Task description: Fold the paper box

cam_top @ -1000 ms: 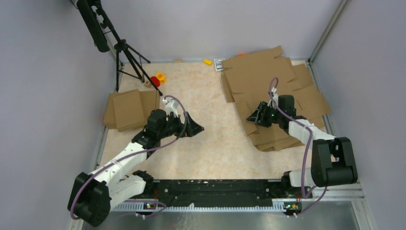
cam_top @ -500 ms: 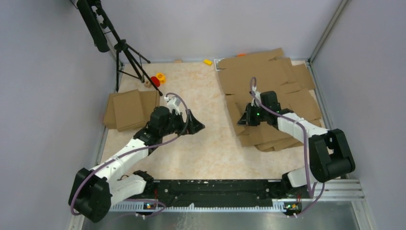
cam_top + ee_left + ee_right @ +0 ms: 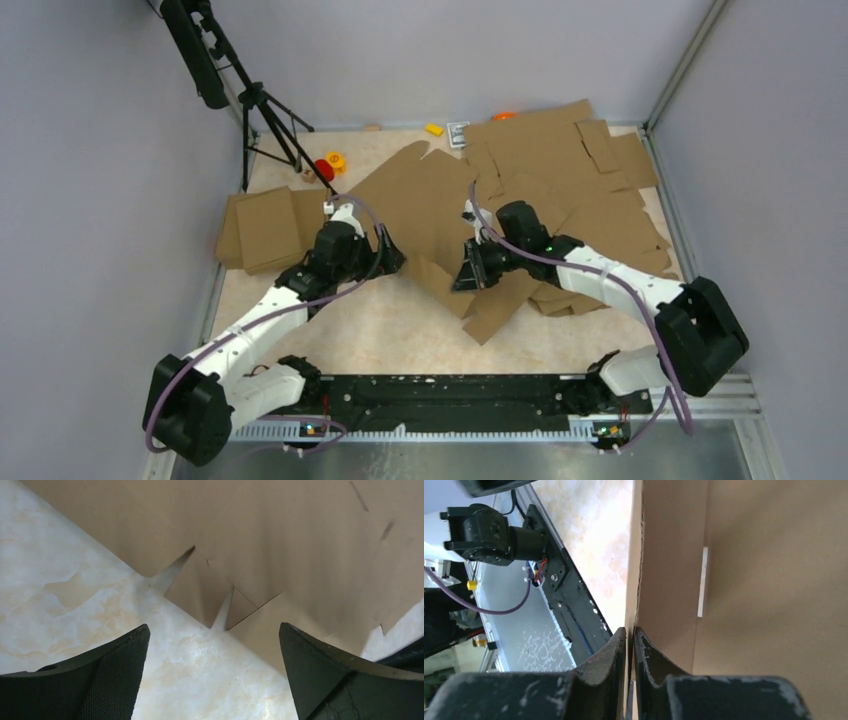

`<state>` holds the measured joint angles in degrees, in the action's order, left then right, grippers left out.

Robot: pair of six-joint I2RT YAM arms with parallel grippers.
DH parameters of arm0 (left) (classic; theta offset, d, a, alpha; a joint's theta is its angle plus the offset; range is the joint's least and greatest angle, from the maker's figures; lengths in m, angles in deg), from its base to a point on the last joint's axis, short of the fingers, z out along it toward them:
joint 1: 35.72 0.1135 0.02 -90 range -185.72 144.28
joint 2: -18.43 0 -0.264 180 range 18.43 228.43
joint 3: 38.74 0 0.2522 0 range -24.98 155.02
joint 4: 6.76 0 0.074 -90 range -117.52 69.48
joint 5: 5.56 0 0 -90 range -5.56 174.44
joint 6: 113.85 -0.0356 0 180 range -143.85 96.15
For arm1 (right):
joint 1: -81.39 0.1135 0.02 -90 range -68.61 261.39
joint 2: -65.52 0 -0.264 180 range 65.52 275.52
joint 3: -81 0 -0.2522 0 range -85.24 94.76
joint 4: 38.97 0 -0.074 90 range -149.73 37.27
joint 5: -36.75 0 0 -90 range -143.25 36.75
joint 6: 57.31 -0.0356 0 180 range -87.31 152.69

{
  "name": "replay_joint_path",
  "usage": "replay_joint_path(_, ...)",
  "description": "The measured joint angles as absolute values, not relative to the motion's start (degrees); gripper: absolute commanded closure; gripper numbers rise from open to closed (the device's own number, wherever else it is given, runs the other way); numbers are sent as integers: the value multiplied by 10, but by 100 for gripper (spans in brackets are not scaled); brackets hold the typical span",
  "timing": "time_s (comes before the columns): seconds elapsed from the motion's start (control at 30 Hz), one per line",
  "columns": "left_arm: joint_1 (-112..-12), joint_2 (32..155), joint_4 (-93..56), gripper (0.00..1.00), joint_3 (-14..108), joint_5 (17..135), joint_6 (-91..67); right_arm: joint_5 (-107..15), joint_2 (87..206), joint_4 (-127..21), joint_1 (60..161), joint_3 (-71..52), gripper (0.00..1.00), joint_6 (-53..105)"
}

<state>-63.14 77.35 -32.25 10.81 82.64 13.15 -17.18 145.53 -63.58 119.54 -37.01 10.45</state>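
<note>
The paper box (image 3: 420, 200) is a flat brown slotted cardboard sheet lying slanted across the middle of the table. My right gripper (image 3: 466, 273) is shut on its near left edge. In the right wrist view the jaws (image 3: 630, 630) pinch the thin edge of the sheet (image 3: 749, 580), which rises tilted above the table. My left gripper (image 3: 388, 255) stands open at the sheet's left edge. In the left wrist view its wide-apart fingers (image 3: 115, 675) frame bare table, with the slotted flaps (image 3: 260, 540) just ahead and nothing between them.
A pile of like cardboard sheets (image 3: 600, 190) fills the back right. Smaller cardboard pieces (image 3: 265, 225) lie at the left edge. A tripod (image 3: 262, 110) stands back left, with red (image 3: 324, 169) and yellow (image 3: 336, 158) small objects beside it. The black rail (image 3: 450, 390) runs along the near edge.
My right gripper shut on a sheet at the pile and dragged it left to the middle. The left gripper drew back slightly and stayed open, now at the sheet's edge.
</note>
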Motion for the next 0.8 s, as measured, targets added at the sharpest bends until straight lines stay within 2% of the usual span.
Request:
replay_joint_path(0.03,-628,779,-327,1,108,831,136,-169,1448,-639,1195,-370,64,107)
replay_joint_path(0.07,-624,782,-330,1,108,834,140,-168,1439,-642,1195,-371,52,111)
replay_joint_path(0.13,-611,787,-335,1,108,836,150,-167,1422,-652,1195,-373,40,117)
replay_joint_path(0.17,-605,788,-336,1,108,836,154,-168,1414,-658,1195,-373,37,120)
replay_joint_path(0.4,-595,781,-327,1,81,807,162,-276,1351,-728,1176,-376,35,122)
replay_joint_path(0.53,-595,789,-326,1,75,777,156,-383,1302,-761,1101,-383,16,83)
replay_joint_path(0.7,-595,812,-326,1,75,764,147,-494,1211,-784,1014,-445,18,-1)
replay_joint_path(0.8,-595,825,-325,1,75,758,145,-545,1181,-813,1005,-477,21,-60)
